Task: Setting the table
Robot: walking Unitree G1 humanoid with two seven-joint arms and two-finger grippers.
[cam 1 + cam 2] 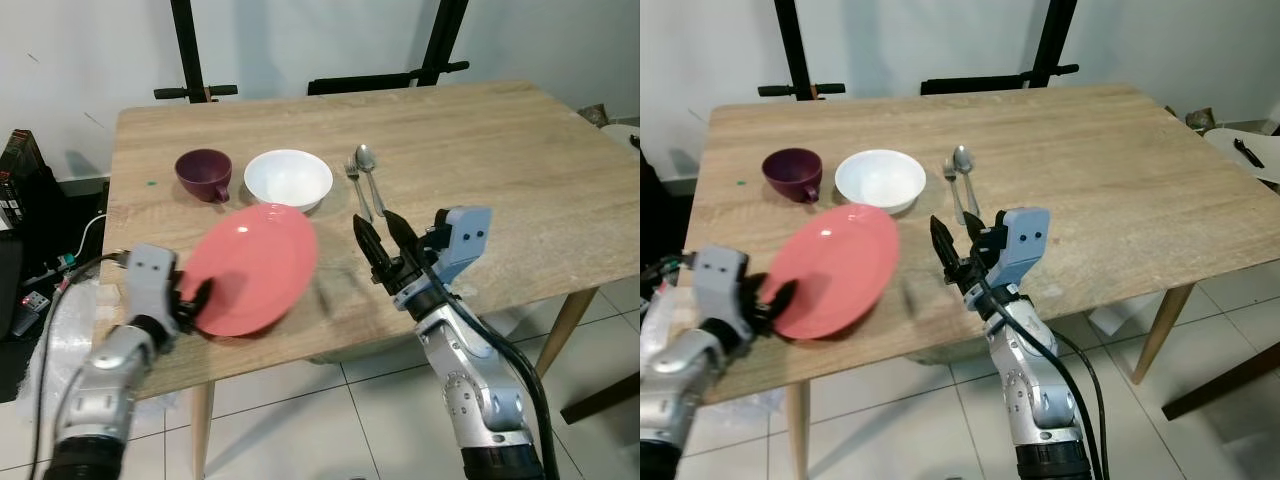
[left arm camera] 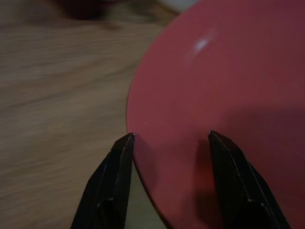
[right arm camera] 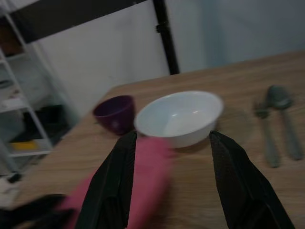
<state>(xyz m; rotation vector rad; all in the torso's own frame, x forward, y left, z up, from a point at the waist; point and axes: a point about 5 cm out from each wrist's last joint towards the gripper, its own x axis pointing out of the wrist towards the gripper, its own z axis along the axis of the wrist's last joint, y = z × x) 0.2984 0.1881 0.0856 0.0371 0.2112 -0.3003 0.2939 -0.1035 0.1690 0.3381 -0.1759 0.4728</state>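
Note:
A pink plate (image 1: 255,265) sits tilted over the table's near left part, its far rim close to the white bowl (image 1: 288,178). My left gripper (image 1: 197,298) is at the plate's near-left rim. In the left wrist view its fingers (image 2: 125,157) stand apart astride that rim, one over the plate (image 2: 228,71), one beside it. My right gripper (image 1: 380,232) hovers open and empty above the near table edge, right of the plate. A purple cup (image 1: 204,173) stands left of the bowl. A fork (image 1: 358,190) and a spoon (image 1: 368,165) lie right of it.
The wooden table (image 1: 480,150) has bare room across its right half. A dark chair back (image 1: 380,82) and black stand poles (image 1: 185,45) are behind the far edge. Cables and boxes (image 1: 25,200) crowd the floor at the left. The floor is white tile.

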